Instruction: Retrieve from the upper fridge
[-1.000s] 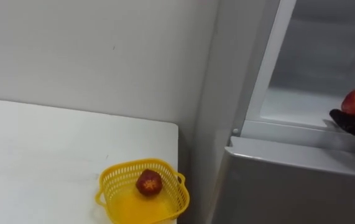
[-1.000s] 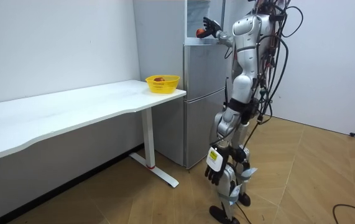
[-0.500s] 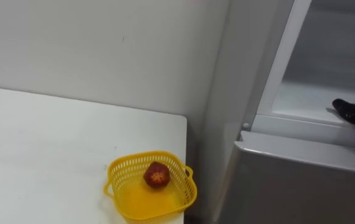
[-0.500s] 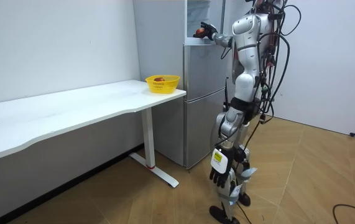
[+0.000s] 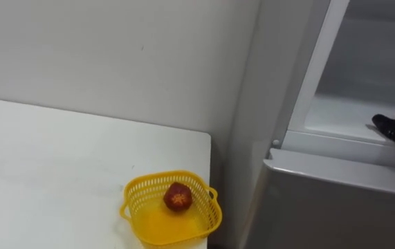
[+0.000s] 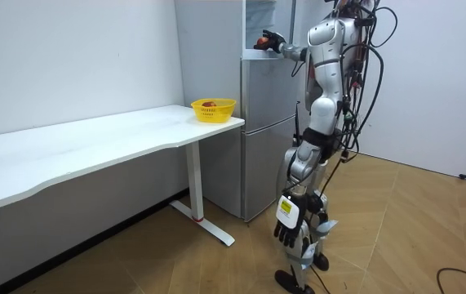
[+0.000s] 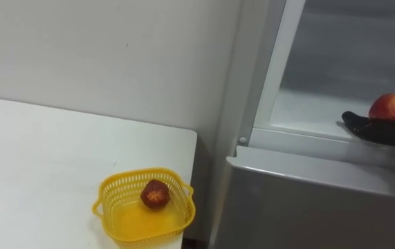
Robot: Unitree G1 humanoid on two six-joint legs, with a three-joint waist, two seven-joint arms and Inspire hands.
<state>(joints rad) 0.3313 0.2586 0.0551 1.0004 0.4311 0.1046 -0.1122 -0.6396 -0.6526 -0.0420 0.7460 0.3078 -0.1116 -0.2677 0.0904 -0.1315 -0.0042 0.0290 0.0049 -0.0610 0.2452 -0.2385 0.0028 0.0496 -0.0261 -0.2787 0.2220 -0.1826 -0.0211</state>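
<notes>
Right hand [image 7: 378,130] has its fingers cupped round the apple [image 7: 393,107], just over the upper sill of the fridge [image 7: 301,200]. Lift clear of that sill, keep the palm level, then swing left towards the basket [image 7: 131,223] on the bench [image 7: 38,159]; left hand [image 6: 286,233] hangs slack

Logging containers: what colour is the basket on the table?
Yellow; the basket shows best in the left eye view.

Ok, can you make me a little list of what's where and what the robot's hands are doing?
right hand: holds the red apple at the edge of the open upper fridge
left hand: hangs by its leg, relaxed
yellow basket: on the white table, at the corner beside the fridge
in basket: one reddish fruit
</notes>
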